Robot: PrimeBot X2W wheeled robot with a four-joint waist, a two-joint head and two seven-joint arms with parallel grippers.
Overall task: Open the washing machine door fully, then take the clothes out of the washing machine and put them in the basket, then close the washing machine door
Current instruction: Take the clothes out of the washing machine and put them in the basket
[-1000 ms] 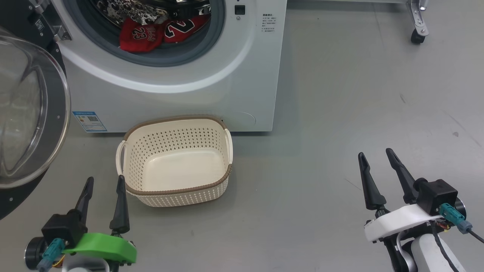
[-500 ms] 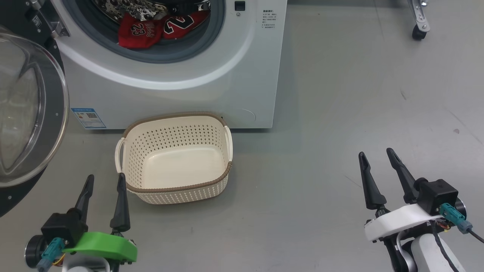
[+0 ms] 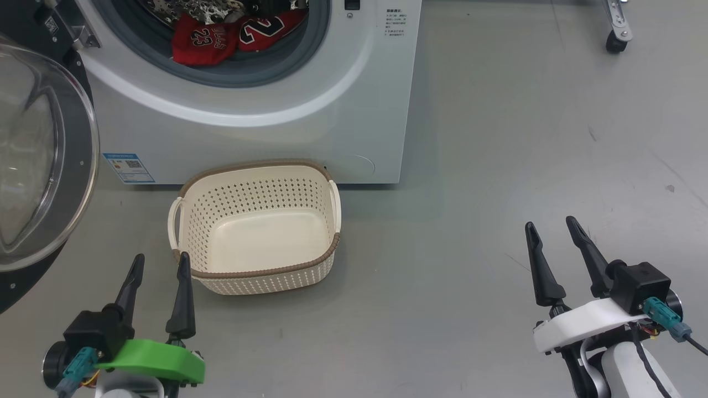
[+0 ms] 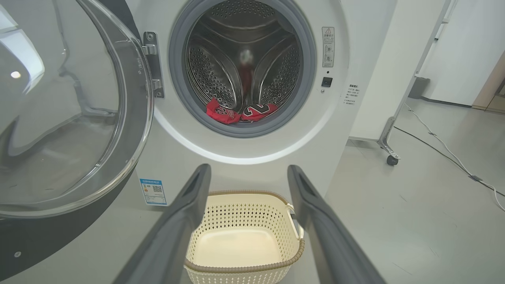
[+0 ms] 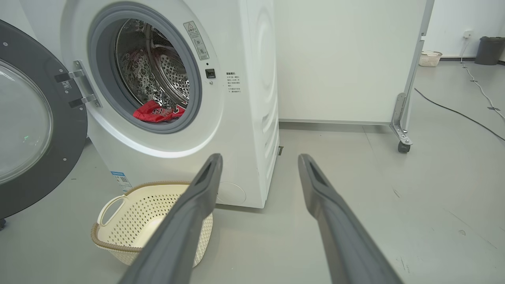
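The white washing machine (image 3: 310, 127) (image 4: 347, 130) (image 5: 248, 118) stands ahead with its door (image 3: 33, 160) (image 4: 67, 118) (image 5: 27, 134) swung wide open to the left. Red clothes (image 3: 227, 36) (image 4: 238, 112) (image 5: 158, 111) lie at the front of the steel drum. On the floor before the machine sits the empty cream basket (image 3: 257, 224) (image 4: 244, 236) (image 5: 134, 221). My left gripper (image 3: 160, 262) (image 4: 246, 173) hovers open at the basket's near left corner. Far to the basket's right, my right gripper (image 3: 550, 224) (image 5: 258, 161) is open over bare floor.
A white panel on a castor frame (image 5: 402, 134) (image 4: 388, 152) stands right of the machine, its wheel (image 3: 613, 41) on the grey floor. Cables (image 5: 457, 112) trail across the floor further right. A small basket and a dark bin (image 5: 489, 49) sit far back.
The head camera has shifted slightly, so the machine and basket sit a little higher in the picture. The left gripper has edged a little rightward; the right one is unchanged. Both stay open.
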